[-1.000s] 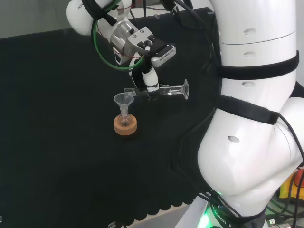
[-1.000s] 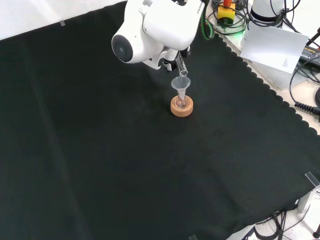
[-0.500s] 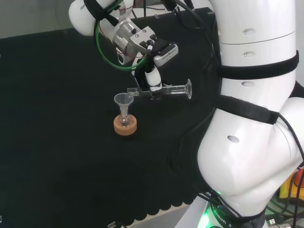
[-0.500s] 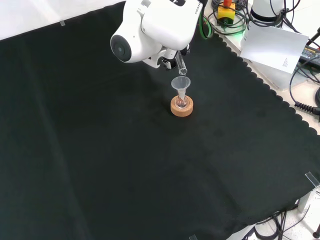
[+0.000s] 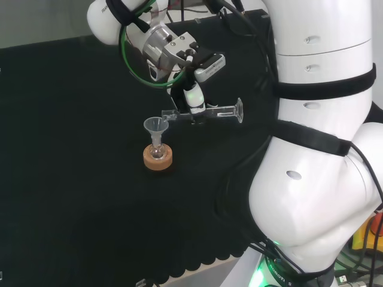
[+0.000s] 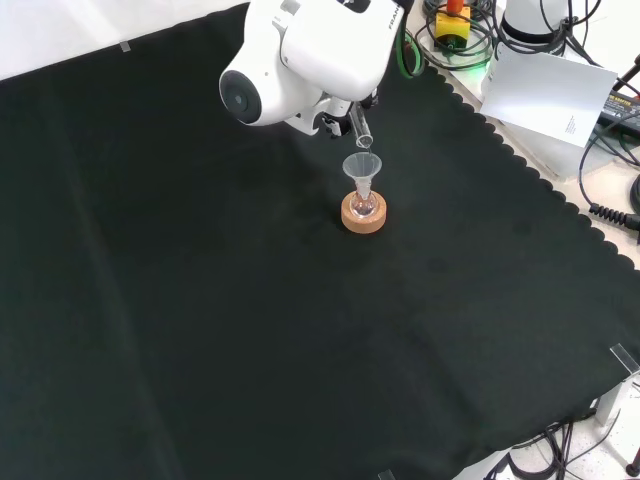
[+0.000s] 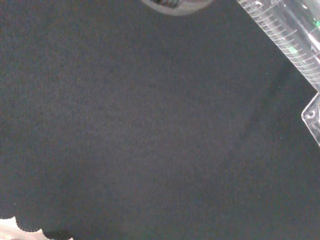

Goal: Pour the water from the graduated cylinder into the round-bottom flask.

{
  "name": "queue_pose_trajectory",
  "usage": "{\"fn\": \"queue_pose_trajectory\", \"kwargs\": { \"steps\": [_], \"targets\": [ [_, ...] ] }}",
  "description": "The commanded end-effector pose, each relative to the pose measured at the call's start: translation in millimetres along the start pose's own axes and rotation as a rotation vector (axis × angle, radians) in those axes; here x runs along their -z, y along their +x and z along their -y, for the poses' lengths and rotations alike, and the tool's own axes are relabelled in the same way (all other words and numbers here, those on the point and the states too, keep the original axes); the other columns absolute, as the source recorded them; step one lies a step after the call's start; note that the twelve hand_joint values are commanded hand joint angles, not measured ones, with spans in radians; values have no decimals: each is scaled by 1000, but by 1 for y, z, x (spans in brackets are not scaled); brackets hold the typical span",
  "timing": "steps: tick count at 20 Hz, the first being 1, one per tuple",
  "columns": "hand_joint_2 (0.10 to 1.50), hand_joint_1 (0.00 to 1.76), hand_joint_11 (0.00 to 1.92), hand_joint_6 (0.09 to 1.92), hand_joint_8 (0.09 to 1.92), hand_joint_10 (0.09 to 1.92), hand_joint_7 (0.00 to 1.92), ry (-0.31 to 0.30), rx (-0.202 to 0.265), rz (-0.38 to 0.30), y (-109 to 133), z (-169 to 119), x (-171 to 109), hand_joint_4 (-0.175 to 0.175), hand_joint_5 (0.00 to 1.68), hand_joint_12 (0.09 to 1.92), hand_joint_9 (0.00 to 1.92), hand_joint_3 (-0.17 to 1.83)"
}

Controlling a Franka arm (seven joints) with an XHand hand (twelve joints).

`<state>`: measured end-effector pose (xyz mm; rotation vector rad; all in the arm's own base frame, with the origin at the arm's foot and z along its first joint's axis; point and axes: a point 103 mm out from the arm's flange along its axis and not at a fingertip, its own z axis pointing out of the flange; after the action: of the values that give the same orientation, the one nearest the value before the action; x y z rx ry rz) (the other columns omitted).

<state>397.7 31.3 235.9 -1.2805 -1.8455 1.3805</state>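
hand [image 5: 192,95] shifted slightly right in head view | graduated cylinder [image 5: 209,112] moved with it, closer to level | mouth end [image 5: 169,113] pulled up and right off funnel [image 5: 155,125] rim | base end higher near arm link

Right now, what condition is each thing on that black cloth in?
Clear graduated cylinder: held about level, mouth just above the funnel.
Clear funnel: upright in the flask's neck.
Small round-bottom glass flask: upright on its stand.
Cork ring stand: flat on the cloth.
Black and white hand: curled round the cylinder.
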Motion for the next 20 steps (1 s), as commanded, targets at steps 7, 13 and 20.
{"fn": "queue_pose_trajectory", "kwargs": {
  "steps": [7,13,20],
  "targets": [
    [1081,1274,1243,908,888,87,1076,14,-24,30,6,-2,5,-175,1035,775,1488,0],
    [1080,1274,1247,906,886,87,1078,12,-27,33,12,-3,10,-175,1036,774,1492,-1],
    [1079,1275,1250,904,883,87,1079,12,-27,35,7,-3,7,-175,1037,771,1497,-1]
  ]
}}
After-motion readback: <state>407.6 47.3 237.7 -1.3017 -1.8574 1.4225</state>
